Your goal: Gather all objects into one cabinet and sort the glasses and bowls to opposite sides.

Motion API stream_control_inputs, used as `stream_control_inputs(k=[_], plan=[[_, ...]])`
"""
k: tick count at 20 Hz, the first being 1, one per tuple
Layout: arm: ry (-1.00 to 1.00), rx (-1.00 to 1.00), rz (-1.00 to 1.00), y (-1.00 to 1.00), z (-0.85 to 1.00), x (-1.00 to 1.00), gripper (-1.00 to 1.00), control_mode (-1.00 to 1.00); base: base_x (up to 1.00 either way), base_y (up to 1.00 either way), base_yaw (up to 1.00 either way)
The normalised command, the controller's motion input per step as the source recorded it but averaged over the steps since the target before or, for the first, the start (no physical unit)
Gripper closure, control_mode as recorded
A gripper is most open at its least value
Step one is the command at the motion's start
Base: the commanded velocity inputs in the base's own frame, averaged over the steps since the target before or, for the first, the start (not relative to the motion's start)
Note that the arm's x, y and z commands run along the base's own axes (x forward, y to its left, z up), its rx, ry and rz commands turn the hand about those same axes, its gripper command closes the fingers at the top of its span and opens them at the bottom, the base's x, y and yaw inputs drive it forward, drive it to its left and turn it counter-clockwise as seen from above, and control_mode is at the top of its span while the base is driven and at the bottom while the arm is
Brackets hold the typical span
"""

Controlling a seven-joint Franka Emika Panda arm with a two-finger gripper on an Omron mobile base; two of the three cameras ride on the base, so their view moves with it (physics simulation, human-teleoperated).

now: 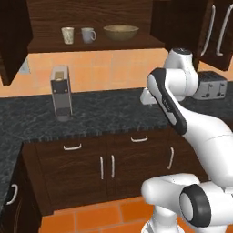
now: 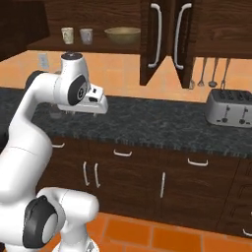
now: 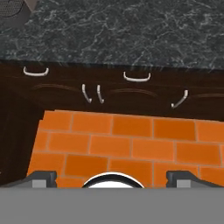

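Seen in the left base view, from the left: grey coffee machine [image 1: 60,92] upright on the dark speckled worktop [image 1: 104,113], against the orange wall. Above it, on the plank shelf of the open dark brown cabinet [image 1: 91,44], lined up in a row: cream cup [image 1: 67,35] at the left, grey mug [image 1: 88,35] just beside it with handle turned right, wide tan bowl [image 1: 120,32] further right, apart from the mug. Right of those, white arm folded high over the worktop edge, wrist level with the silver toaster [image 1: 210,85] at the far right. In the hand view, claw [image 3: 112,177] spread wide, fingertips [image 3: 41,177] far apart, nothing between them, pointed down at the orange floor tiles [image 3: 127,144] before the lower cupboard doors [image 3: 109,94].
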Motion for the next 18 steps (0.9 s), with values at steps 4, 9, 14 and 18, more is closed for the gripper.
stream_control_inputs(k=[4, 9, 14, 18], plan=[[0.00, 0.00, 0.00, 0.00, 0.00, 0.00, -1.00, 1.00, -0.43, -0.18, 0.00], [0.00, 0.00, 0.00, 0.00, 0.00, 0.00, -1.00, 1.00, 0.28, -0.91, 0.11], [0.00, 0.00, 0.00, 0.00, 0.00, 0.00, -1.00, 1.00, -0.05, -1.00, 0.08], [0.00, 0.00, 0.00, 0.00, 0.00, 0.00, -1.00, 1.00, -0.07, -1.00, 0.00]])
